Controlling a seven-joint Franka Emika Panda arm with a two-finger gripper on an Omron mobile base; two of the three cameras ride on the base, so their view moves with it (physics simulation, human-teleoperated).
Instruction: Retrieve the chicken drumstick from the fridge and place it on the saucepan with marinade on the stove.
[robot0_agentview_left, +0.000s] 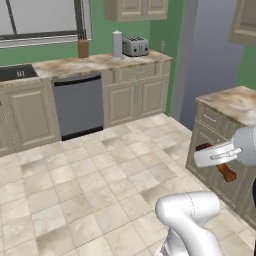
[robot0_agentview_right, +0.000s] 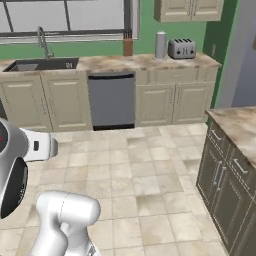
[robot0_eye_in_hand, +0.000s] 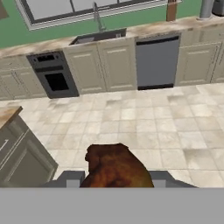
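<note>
- So our claw is partly closed around the chicken drumstick, a lumpy brown-orange piece of meat with a reddish bone end. It sits between the fingers, carried high above the floor.
- Handling guess: light, firm enough to pinch, but rounded and probably a bit greasy, so it could swivel or slip. We'd keep the grip on the fat meaty part rather than the thin end, which pokes out below the claw in the left base view.
- Just beside the claw is the dark grey island cabinet with a marbled tan surface; that corner is what we could clip when swinging.
- Well ahead of the claw, across the open beige tiled floor, are the cream cabinets, a steel dishwasher, a black wall oven and the sink with its faucet.
- We can't spot the saucepan or stove from here, so there's still travel to do.
</note>
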